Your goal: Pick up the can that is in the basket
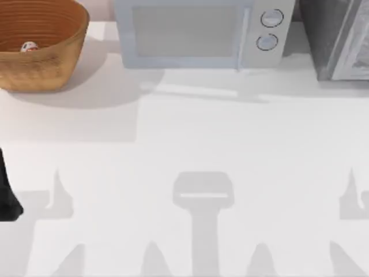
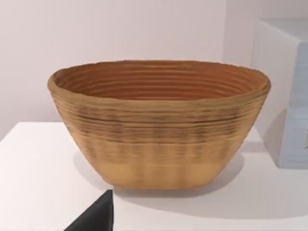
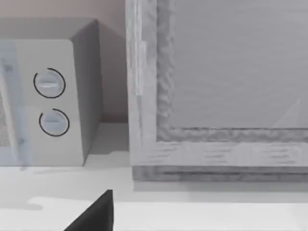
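Nearest the camera, the left arm [image 1: 7, 196] sat at the table's left edge; whether either gripper stood apart or together could not be told. Beyond, the basket [image 1: 40, 63] held the can [image 1: 29, 47] low inside; a reach should clear the tall rim from above. The microwave [image 1: 196, 34] stood just right of the basket, crowding that side.

I seem to be working in a rendered kitchen. Ahead of my pincers a white table [image 1: 190, 144] runs back to a plain pale wall, and a light grey microwave [image 1: 199, 32] with two round dials [image 1: 271, 29] stands at its far edge, ahead and between my arms. Beyond my right pincer stands a grey framed cabinet [image 3: 216, 86]. A woven wicker basket [image 2: 159, 130] sits straight ahead of my left pincer, just beside the microwave.
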`<state>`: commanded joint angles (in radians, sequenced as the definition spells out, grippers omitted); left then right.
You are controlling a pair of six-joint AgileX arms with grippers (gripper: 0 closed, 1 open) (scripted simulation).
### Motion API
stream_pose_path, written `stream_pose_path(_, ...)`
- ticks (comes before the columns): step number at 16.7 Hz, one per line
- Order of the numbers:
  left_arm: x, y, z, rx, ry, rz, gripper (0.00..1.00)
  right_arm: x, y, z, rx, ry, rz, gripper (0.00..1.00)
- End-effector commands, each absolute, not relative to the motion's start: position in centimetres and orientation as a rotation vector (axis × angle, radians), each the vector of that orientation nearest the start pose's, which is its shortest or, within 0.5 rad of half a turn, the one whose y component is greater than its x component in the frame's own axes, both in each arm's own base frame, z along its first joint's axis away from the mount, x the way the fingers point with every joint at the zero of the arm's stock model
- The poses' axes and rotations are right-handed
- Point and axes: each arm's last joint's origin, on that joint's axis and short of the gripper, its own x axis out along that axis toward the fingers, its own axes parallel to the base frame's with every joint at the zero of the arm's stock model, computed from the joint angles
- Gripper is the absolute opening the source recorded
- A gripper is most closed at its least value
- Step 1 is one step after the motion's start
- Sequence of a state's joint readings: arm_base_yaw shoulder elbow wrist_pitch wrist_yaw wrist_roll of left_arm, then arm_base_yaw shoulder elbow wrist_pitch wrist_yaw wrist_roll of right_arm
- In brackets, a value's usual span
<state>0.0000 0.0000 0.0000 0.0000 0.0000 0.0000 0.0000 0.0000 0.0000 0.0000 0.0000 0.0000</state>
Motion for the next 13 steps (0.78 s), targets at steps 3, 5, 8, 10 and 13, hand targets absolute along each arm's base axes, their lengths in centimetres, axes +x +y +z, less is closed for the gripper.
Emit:
stream_pose_path(3,10.6,-0.1,16.1,-0.001,0.011,-0.001,1.0,10.6,-0.1,16.0,0.0,0.0,0.0,1.0)
stream_pose_path(5,10.7,-0.1,16.5,-0.004,0.063,-0.008,1.0,10.6,-0.1,16.0,0.0,0.0,0.0,1.0)
stream_pose_path(8,11.2,-0.2,18.1,-0.013,0.209,-0.034,1.0,10.6,-0.1,16.0,0.0,0.0,0.0,1.0)
stream_pose_path(10,12.1,-0.2,19.9,-0.023,0.331,-0.059,1.0,10.6,-0.1,16.0,0.0,0.0,0.0,1.0)
stream_pose_path(13,14.9,-0.3,23.6,-0.04,0.515,-0.099,1.0,10.6,-0.1,16.0,0.0,0.0,0.0,1.0)
